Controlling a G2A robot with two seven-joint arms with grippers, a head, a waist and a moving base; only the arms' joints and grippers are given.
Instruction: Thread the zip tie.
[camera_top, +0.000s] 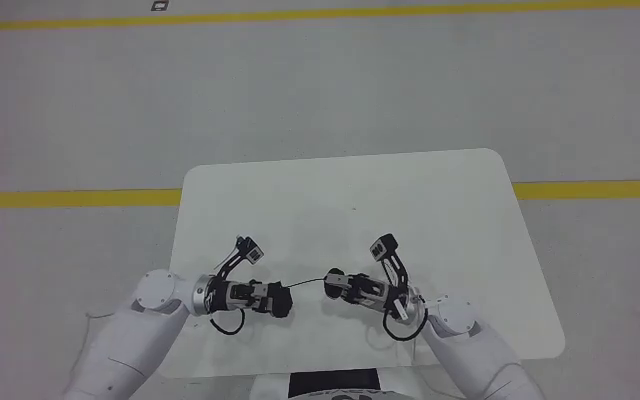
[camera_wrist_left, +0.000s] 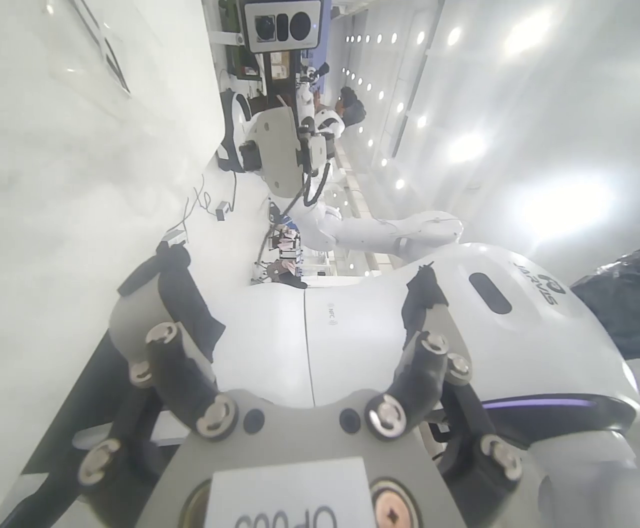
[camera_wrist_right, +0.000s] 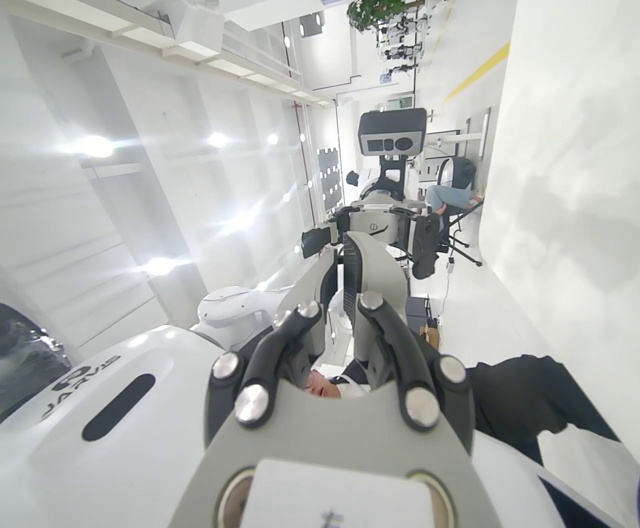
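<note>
- The right gripper (camera_top: 334, 283) hangs over the bench (camera_top: 400, 190) near its front edge. Its fingers (camera_wrist_right: 375, 265) are pressed together, apparently pinching one end of the zip tie (camera_top: 307, 284).
- The left gripper (camera_top: 284, 298) faces it, also over the front of the bench. Its fingers (camera_wrist_left: 172, 285) are spread wide with nothing between them.
- The strip looks thin and springy, so a slightly skewed approach could make the left fingers close on air or knock the tip aside.
- A loose pinch could let it twist, or drop onto the bench.
- The zip tie runs as a dark line from the right fingers toward the left ones, above the bench front. I cannot tell whether its free tip touches them.
</note>
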